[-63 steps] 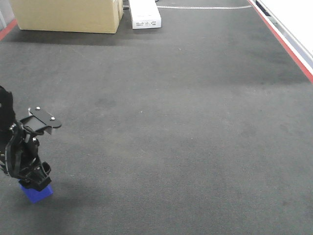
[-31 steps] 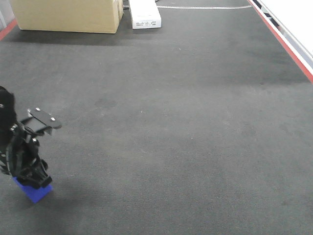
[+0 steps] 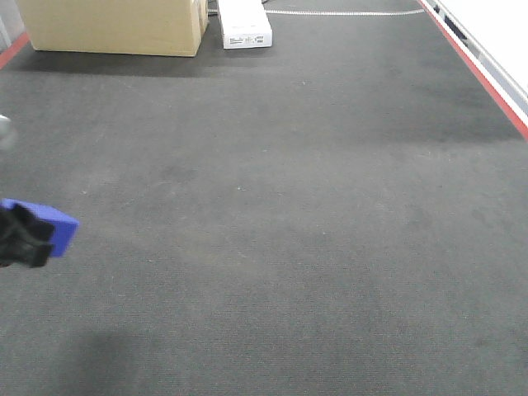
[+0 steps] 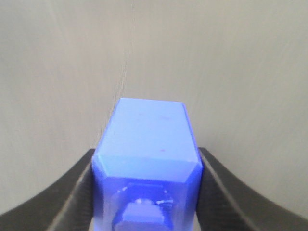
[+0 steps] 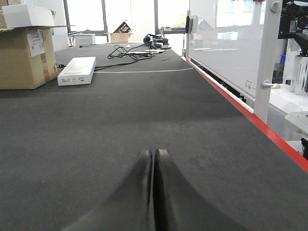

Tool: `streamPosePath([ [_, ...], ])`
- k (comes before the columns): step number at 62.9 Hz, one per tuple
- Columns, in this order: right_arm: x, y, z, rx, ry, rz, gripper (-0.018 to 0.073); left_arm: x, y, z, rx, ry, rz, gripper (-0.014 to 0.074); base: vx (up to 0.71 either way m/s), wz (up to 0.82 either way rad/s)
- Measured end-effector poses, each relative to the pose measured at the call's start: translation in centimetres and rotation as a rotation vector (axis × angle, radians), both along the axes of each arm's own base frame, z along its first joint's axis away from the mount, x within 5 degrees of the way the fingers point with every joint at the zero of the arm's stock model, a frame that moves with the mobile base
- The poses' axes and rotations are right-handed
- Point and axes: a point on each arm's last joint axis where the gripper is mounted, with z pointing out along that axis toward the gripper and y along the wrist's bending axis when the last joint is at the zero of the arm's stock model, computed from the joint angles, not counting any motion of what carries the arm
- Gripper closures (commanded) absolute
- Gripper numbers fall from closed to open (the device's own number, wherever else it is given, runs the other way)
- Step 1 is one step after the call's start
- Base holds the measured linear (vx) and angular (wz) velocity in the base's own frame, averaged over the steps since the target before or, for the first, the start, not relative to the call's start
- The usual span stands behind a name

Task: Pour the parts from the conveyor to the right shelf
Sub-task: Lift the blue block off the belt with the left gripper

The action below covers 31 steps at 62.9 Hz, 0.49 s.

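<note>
Edges and room: the conveyor [image 3: 297,214] runs wide and dark grey ahead of me, with a red edge strip [image 3: 488,81] along its right side and a short piece of red at the far left corner. The belt's middle and right side are open. At the far end stand a cardboard box [image 3: 115,26] and, just beside it, a flat white box [image 3: 244,25]. The right wrist view shows a smaller white box [image 5: 26,14] on top of the cardboard one, cables [image 5: 130,50] lying further back, and a white framed panel [image 5: 221,43] rising past the red strip.

Writing: the cardboard box carries a white label [image 5: 35,41], and the flat white box has dark print on its near end. Neither is readable.

Task item: the blue block [image 4: 147,144] is bright, rectangular, with bevelled corners and a small stud on the end nearest my left wrist camera. It sits at the far left of the front view, off the belt, clamped in my left jaws, one black finger [image 4: 67,197] pressed to each long side.

My right jaws are closed together, with nothing between them, low over the belt.
</note>
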Motion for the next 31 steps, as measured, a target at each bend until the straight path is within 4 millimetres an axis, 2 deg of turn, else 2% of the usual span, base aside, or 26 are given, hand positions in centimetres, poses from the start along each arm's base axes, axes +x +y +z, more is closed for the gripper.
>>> streamPosePath([
  [12, 0.0, 0.0, 0.0, 0.000, 0.000, 0.000, 0.0568, -4.8, 0.9, -0.4, -0.059, -0.200, 0.023, 0.0603, 0.00, 0.00],
  [31, 0.0, 0.0, 0.0, 0.000, 0.001, 0.000, 0.0568, -11.8, 2.3, -3.8, -0.119, -0.426, 0.035, 0.0603, 0.00, 0.00],
])
